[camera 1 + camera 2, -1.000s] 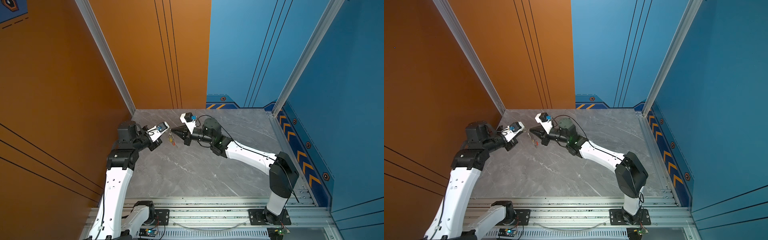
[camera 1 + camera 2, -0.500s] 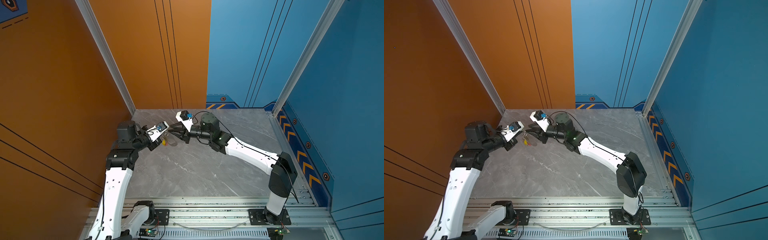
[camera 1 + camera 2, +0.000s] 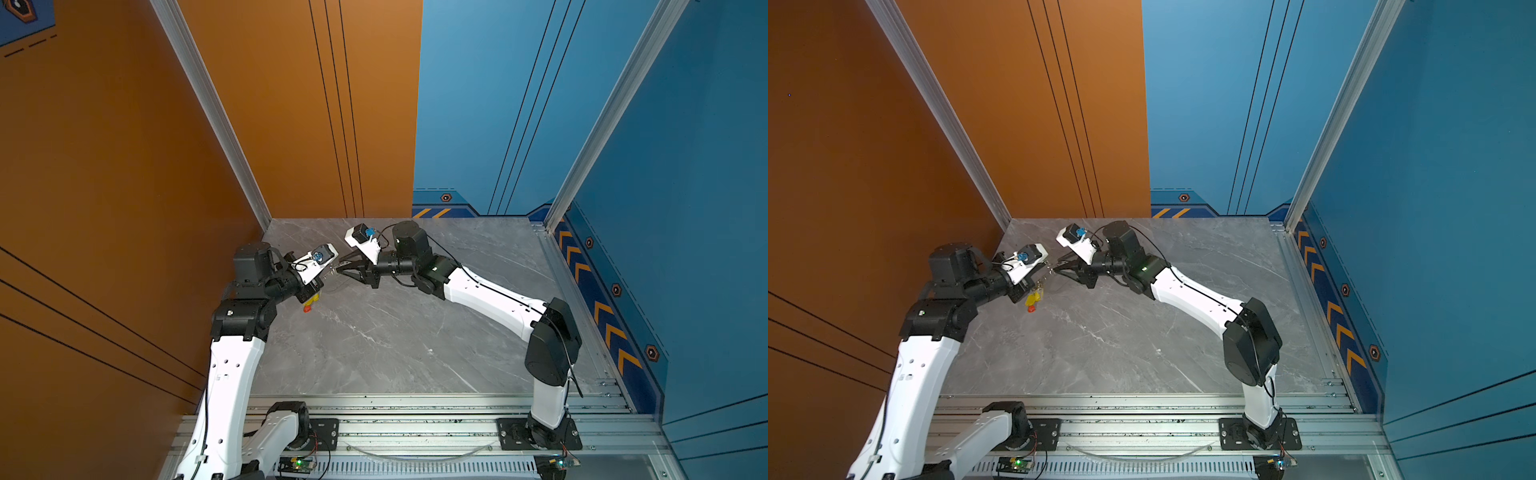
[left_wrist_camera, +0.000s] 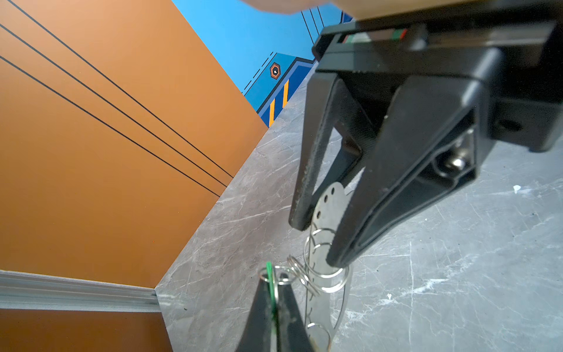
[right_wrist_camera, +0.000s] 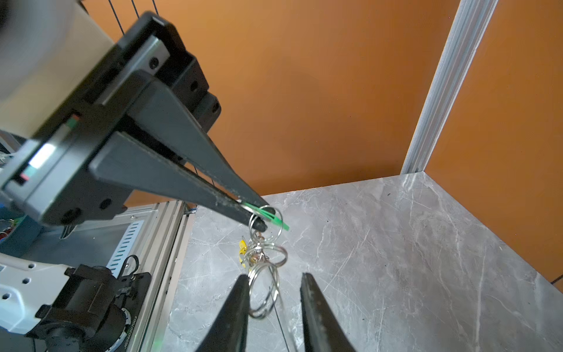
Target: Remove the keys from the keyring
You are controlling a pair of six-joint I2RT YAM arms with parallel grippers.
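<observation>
Two robot grippers meet tip to tip above a grey marble-patterned table (image 3: 374, 332), close to its orange-walled corner. The left gripper (image 5: 262, 218) is clamped tight on a thin green tag (image 5: 278, 224), which shows edge-on between its fingertips and sticks out just past them. A wire loop of that tag sits right at the tips and links into a cluster of silver rings (image 4: 326, 274) just beyond them. Below the left gripper's fingers a yellow tag (image 3: 1034, 296) hangs down, with a red tag (image 3: 1030, 308) under it, both clear of the table. The rings thread through the keyring (image 4: 330, 201) – a flat grey oval plate with a row of small holes along one edge. Its long axis runs along the line joining the two grippers: one rounded end points deep in between the right gripper's fingers, and the other end reaches back beside the left gripper's tips. The right gripper (image 4: 318, 243) faces the left one with its jaws parted, one finger on each side of the plate – whether either finger touches it cannot be told.
</observation>
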